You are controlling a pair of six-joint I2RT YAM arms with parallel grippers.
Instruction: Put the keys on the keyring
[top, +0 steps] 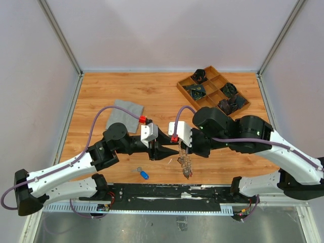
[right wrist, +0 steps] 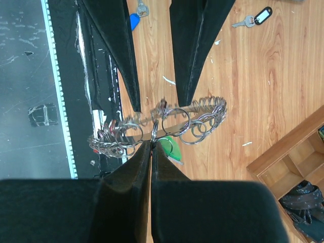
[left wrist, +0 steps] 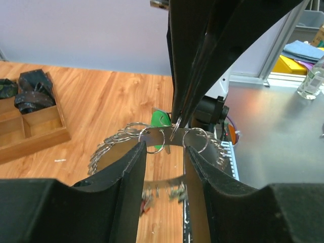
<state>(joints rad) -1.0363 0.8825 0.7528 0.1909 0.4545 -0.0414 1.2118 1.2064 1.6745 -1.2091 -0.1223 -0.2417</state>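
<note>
The keyring (right wrist: 202, 109), a thin metal band crowded with small split rings and silver keys, hangs in the air above the table's near edge (top: 186, 166). My right gripper (right wrist: 153, 142) is shut on it from above, pinching the band beside a green-tagged key (right wrist: 169, 148). My left gripper (left wrist: 165, 147) is open, its fingers (left wrist: 132, 172) standing either side of the band (left wrist: 152, 135) without clamping it. A blue-tagged key (top: 144, 174) lies on the wood near the front. A black-tagged key (right wrist: 257, 16) lies further out in the right wrist view.
A grey cloth square (top: 124, 115) lies at the left of the table. A wooden compartment tray (top: 212, 91) with dark items stands at the back right. A black rail (top: 167, 191) runs along the table's near edge below the grippers.
</note>
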